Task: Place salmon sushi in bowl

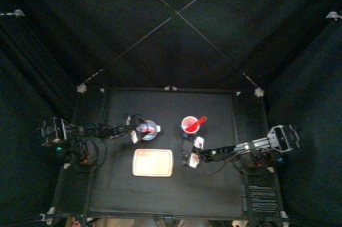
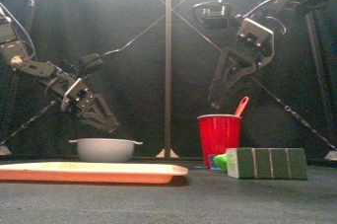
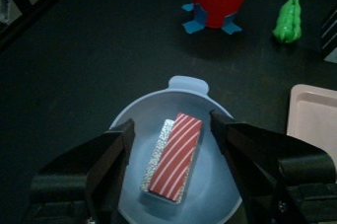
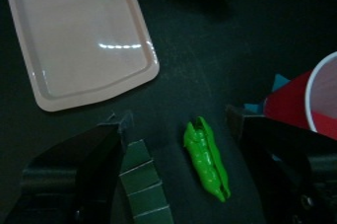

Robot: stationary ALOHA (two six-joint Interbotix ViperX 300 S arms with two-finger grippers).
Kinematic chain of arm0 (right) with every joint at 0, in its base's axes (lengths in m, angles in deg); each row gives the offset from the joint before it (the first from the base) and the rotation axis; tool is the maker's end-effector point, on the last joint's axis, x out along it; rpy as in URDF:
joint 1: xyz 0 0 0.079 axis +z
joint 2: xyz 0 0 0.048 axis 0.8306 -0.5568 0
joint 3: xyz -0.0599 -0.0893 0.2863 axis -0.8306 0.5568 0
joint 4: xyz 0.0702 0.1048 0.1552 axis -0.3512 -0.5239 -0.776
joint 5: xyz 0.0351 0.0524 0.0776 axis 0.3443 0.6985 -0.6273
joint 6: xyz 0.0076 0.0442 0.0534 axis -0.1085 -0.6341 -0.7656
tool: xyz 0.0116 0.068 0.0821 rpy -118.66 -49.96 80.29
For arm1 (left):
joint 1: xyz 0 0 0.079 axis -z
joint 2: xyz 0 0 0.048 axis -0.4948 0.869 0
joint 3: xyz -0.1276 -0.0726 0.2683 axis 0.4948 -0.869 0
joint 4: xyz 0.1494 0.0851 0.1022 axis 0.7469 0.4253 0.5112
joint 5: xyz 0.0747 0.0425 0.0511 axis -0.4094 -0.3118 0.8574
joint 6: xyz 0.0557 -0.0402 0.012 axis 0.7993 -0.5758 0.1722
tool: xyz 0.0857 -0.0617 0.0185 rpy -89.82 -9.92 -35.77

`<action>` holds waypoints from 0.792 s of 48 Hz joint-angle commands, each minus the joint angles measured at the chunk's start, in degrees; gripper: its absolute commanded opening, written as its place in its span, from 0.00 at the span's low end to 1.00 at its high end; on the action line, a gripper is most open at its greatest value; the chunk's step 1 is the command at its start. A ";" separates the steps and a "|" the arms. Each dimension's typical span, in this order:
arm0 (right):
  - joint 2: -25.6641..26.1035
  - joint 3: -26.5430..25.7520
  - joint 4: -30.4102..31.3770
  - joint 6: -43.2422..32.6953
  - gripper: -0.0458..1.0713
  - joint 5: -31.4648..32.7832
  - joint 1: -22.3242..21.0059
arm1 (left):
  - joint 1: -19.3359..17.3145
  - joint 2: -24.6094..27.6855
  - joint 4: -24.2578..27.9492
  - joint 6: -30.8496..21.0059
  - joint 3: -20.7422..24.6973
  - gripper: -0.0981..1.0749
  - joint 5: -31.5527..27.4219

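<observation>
Salmon sushi, a striped orange-red block, lies inside the pale blue bowl (placed, apparently); both grippers spread, empty.

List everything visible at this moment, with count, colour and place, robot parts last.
salmon sushi: one, orange-red striped with a white side, lying inside the bowl.
bowl: one, pale blue-white, table's left half, under the left pincer.
board: one, tan rectangle, front of the table, nothing on it.
red cup: one, right of centre, upright, a red utensil standing in it.
green pea pod: one, on the table between board and cup.
green block: one, dark green, segmented, front right.
left pincer: open, above the bowl, jaws either side of the sushi.
right pincer: open, above the pea pod.
</observation>
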 commanded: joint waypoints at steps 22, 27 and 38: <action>0.88 -0.44 0.00 0.09 0.96 -0.18 -0.09 | -0.09 -0.62 -0.35 0.18 1.32 0.89 0.26; 0.97 -0.18 0.09 0.26 0.96 -0.18 0.09 | 0.00 -0.62 -0.26 0.26 1.23 0.89 0.26; 3.69 1.41 0.09 -0.09 0.96 -0.18 0.00 | 0.18 -0.88 -0.62 0.00 1.49 0.89 0.09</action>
